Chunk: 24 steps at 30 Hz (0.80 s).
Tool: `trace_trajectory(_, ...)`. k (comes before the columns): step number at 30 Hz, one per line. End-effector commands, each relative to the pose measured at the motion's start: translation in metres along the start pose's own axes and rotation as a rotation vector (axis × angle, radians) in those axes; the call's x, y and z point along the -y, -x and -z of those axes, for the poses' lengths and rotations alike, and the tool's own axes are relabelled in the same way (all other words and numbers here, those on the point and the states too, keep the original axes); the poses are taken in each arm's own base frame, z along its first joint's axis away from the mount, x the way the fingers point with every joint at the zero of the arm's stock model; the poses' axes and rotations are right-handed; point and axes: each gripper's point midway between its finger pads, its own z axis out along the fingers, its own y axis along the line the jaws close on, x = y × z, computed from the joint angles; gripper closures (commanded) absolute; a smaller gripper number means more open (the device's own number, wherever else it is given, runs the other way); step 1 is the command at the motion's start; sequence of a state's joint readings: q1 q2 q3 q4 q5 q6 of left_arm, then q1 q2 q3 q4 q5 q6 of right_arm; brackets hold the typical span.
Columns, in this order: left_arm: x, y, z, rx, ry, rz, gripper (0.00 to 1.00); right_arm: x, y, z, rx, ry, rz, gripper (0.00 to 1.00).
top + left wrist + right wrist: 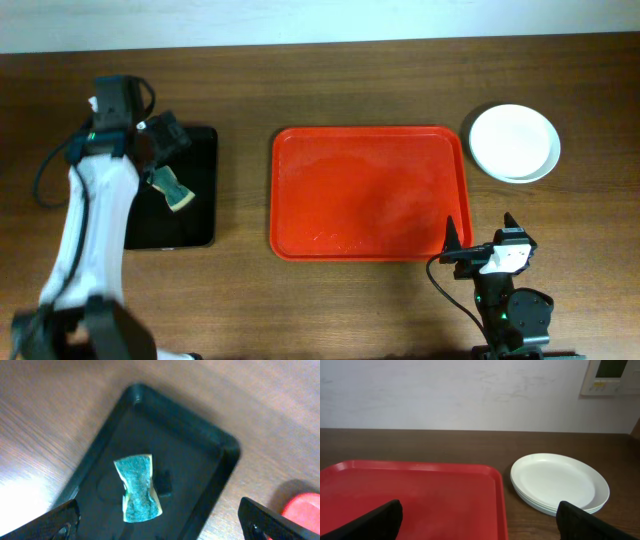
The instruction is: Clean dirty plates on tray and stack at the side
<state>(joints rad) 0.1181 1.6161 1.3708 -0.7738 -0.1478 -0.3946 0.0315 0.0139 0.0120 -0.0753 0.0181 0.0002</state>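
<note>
The plates [514,142] sit in one stack on the table right of the red tray [368,192], white plate on top; the stack also shows in the right wrist view [559,481]. The tray holds no plates and also shows in the right wrist view [415,497]. My left gripper [165,140] is open above the black tray [198,225], with nothing between its fingers [160,525]. A green sponge [172,188] lies on the black tray, below the fingers in the left wrist view [137,488]. My right gripper [482,240] is open and empty at the red tray's front right corner [479,522].
The black tray [210,460] stands left of the red tray, with a strip of bare wood between them. A white wall runs behind the table's far edge. My left arm reaches along the table's left side.
</note>
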Motion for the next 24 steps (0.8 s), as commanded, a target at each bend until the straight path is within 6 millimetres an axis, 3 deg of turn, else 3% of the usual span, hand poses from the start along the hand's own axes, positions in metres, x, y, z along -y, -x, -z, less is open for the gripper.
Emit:
trace_trajectory(1, -0.008, -0.011, 0.029, 0.094, -0.033, -0.133, 0.01, 0.001, -0.002, 0.000, -0.003, -0.001, -0.008, 0.02)
trace_trajectory(7, -0.010, -0.055, 0.045, 0.215, -0.154, -0.298, 0.01, 0.001, -0.002, 0.000, -0.003, -0.001, -0.008, 0.01)
trace_trajectory(11, 0.010, -0.101, 0.063, 0.328, -0.359, -0.529, 0.01, 0.001, -0.002, 0.000, -0.003, -0.001, -0.008, 0.01)
trace_trajectory(15, 0.003, -0.139, 0.074, 0.396, -0.392, -0.552, 0.01, 0.001, -0.002, 0.000, -0.003, -0.001, -0.008, 0.01)
trace_trajectory(20, -0.007, -0.158, 0.087, 0.539, -0.414, -0.547, 0.01, 0.001, -0.003, 0.000, -0.003, -0.001, -0.008, 0.02)
trace_trajectory(24, -0.012, -0.162, 0.086, 0.601, -0.406, -0.538, 0.01, 0.001, -0.002, 0.000, -0.003, -0.001, -0.008, 0.02)
